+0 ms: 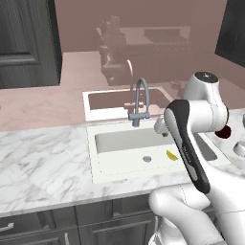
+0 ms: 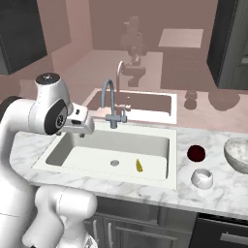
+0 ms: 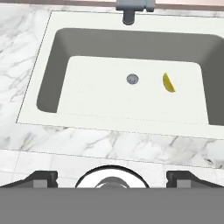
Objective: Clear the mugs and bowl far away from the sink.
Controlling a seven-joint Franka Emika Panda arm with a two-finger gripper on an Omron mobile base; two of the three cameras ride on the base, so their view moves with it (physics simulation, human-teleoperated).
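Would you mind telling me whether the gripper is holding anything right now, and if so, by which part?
Nothing is held: the gripper hangs open above the sink, its fingertips wide apart and bare.

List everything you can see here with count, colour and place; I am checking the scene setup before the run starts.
sink: one, white, set in the marble counter.
faucet: one, grey metal, arched, at the sink's back edge.
drain: one, grey, round, in the basin floor.
yellow piece: one, small, curved, on the basin floor beside the drain.
mug: one, pale grey-white, on the counter right of the sink.
dark red round object: one, on the counter behind the mug; what it is I cannot tell.
bowl: one, speckled grey-white, far right of the counter.
counter: one, white marble.
gripper: one, dark finger tips, open, above the sink's front rim.
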